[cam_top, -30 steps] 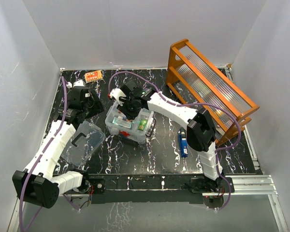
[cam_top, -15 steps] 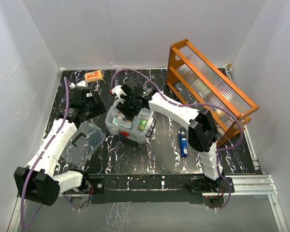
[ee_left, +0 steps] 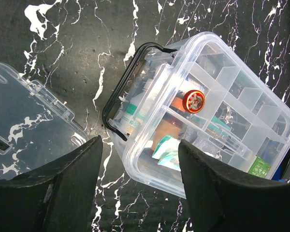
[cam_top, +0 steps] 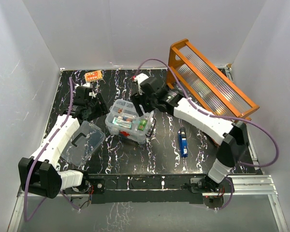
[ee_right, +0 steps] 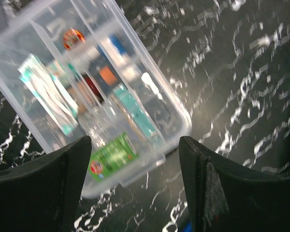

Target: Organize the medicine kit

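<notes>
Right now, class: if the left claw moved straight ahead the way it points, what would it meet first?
Most likely the medicine kit, at its near corner by the black handle; depth is unclear, so the table might come first.

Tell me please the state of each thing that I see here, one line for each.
medicine kit box: open, items inside
lid: off, lying flat beside the box
left tool: open, empty
right tool: open, empty
orange rack: tilted
blue item: lying flat
</notes>
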Available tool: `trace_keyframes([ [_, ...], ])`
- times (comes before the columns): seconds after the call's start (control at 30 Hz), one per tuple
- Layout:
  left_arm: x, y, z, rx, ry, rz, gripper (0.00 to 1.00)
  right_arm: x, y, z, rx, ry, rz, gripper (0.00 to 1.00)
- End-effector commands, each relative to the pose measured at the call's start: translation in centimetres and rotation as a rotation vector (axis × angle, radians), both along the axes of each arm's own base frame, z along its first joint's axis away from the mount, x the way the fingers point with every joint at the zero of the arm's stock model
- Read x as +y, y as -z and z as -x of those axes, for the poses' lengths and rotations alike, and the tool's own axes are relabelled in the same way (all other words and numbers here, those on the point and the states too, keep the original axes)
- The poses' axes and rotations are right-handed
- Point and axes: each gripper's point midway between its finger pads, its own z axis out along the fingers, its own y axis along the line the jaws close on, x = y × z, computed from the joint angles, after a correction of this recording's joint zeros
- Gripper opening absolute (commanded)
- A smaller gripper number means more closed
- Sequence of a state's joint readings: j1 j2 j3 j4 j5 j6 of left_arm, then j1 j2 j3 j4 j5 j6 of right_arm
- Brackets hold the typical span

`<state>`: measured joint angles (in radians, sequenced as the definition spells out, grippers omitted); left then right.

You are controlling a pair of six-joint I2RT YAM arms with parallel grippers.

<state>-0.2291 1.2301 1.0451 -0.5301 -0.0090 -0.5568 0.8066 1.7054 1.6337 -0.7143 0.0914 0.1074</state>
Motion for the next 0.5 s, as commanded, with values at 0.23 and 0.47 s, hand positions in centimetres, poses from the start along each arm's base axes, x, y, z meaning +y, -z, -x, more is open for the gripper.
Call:
trace_keyframes([
  [0.23, -0.8, 2.2, 0.4, 0.080, 0.071, 0.031, 0.55, -2.6, 2.5, 7.8, 0.191, -0.001, -0.190, 0.74],
  [0.47, -1.1, 3.3, 0.5, 0.112, 0.082, 0.045, 0.53, -1.4, 5.4, 10.8, 0.305, -0.062, -0.182, 0.72],
])
